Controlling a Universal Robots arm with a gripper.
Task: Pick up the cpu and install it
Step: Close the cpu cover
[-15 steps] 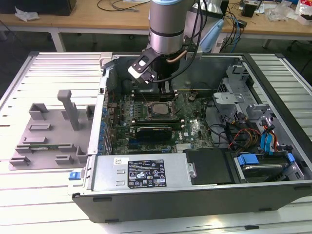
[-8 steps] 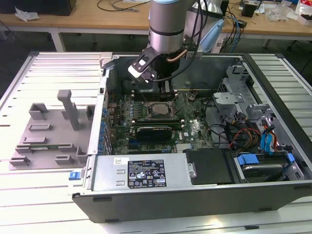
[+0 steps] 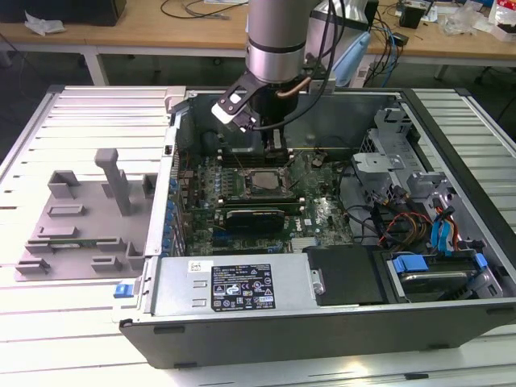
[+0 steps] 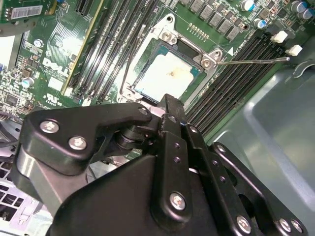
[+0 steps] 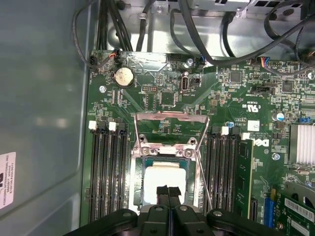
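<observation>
Your cpu (image 5: 165, 178) already lies flat in the open socket, mid-motherboard (image 5: 236, 98), inside the case (image 3: 322, 339) on the bench (image 3: 48, 339). The jaws hang just above it, pressed together and gripping nothing. The socket's metal frame (image 5: 170, 118) stands raised and its lever (image 5: 204, 179) is unlatched. Placing looks done; the frame is not yet closed over the chip.

Behind my work area I see 1 long wooden workbench (image 3: 161, 36) on white legs (image 3: 95, 66), strewn with cables (image 3: 193, 10); nearer, a pale slatted table (image 3: 72, 322), unevenly lit.
</observation>
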